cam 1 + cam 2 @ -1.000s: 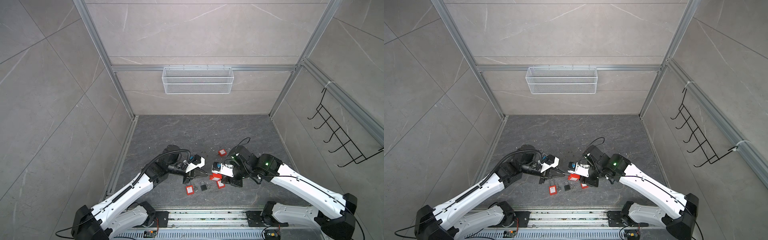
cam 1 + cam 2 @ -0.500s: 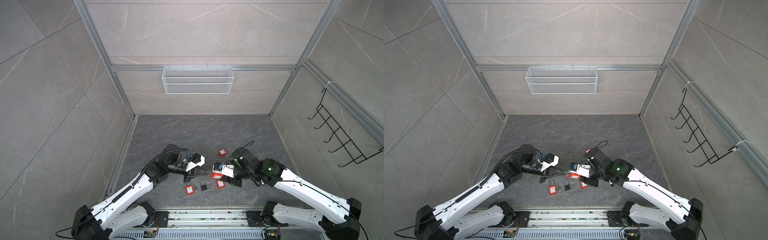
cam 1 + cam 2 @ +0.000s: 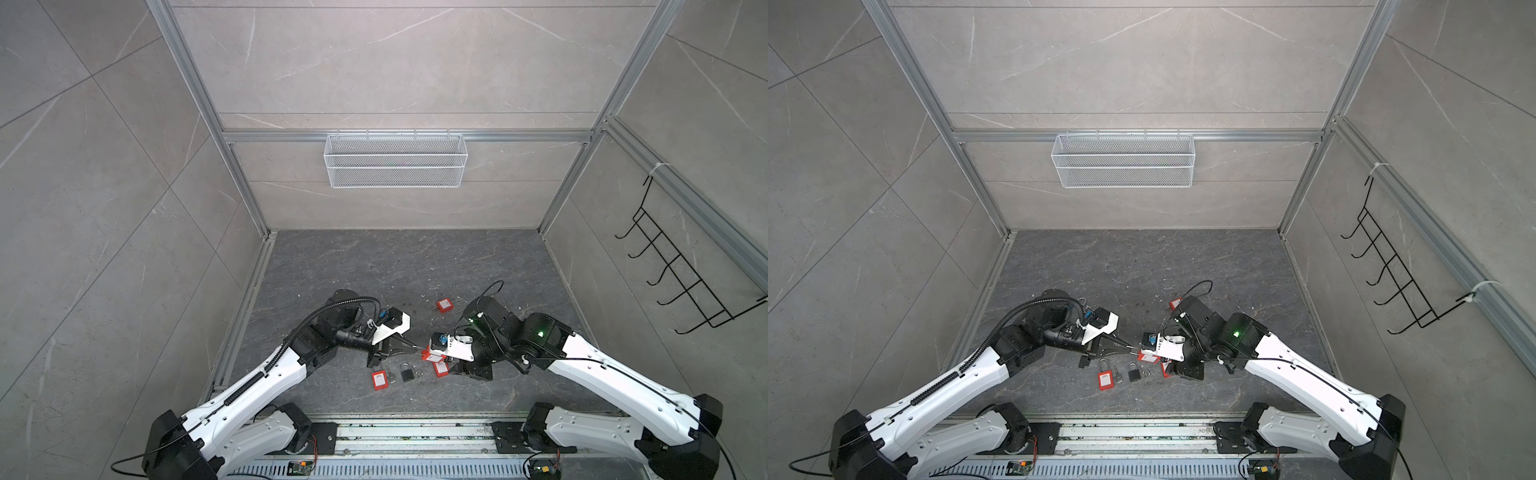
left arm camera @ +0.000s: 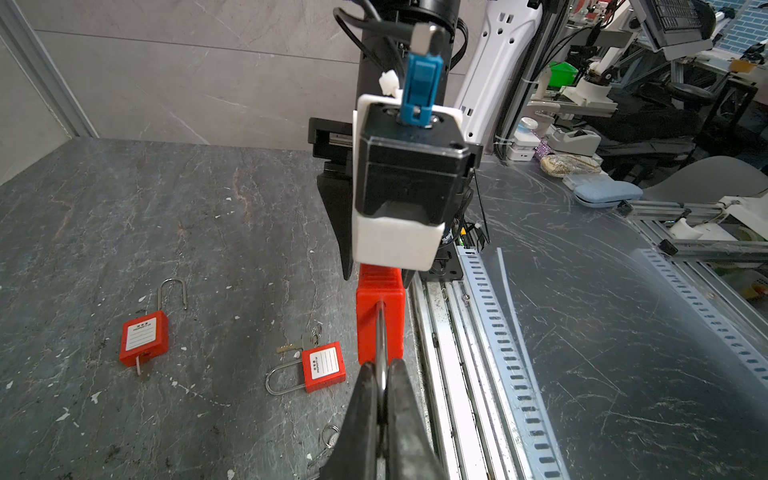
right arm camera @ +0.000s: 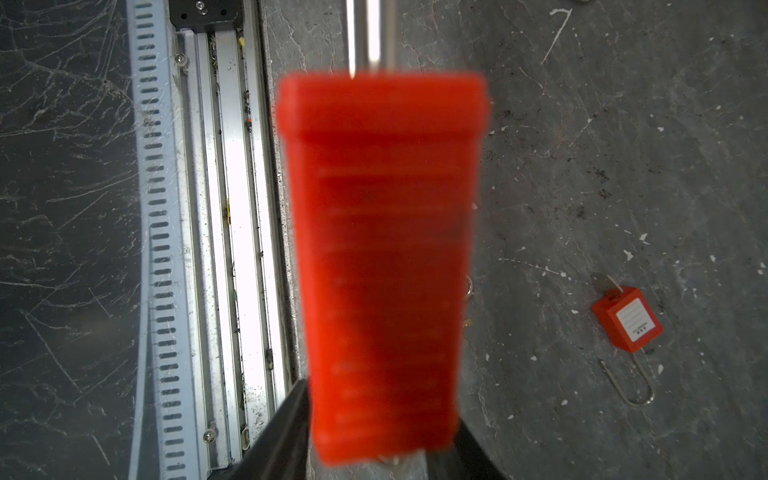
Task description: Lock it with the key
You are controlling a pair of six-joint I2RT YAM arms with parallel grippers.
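A red padlock (image 4: 380,316) hangs above the floor between both grippers. My right gripper (image 5: 382,390) is part open around its ribbed red body (image 5: 382,249), one finger on each side. The steel shackle (image 4: 381,332) points at my left gripper (image 4: 383,370), which is shut on it. In both top views the two grippers meet near the front middle, the left gripper (image 3: 415,347) tip to tip with the padlock (image 3: 426,355) (image 3: 1144,356). A loose key (image 4: 291,345) lies on the floor beside another red padlock (image 4: 323,366). No key shows in the held padlock.
More padlocks lie on the dark floor: red padlocks (image 3: 379,380) (image 3: 444,305) (image 3: 440,368) and a black padlock (image 3: 407,372). One red padlock (image 5: 627,320) has its shackle open and a key in it. The metal rail (image 4: 449,353) runs along the front edge. A wire basket (image 3: 395,160) hangs on the back wall.
The right arm has swung and shifted a little, with the red padlock still at the left gripper's tips. The left arm has hardly moved and stays shut.
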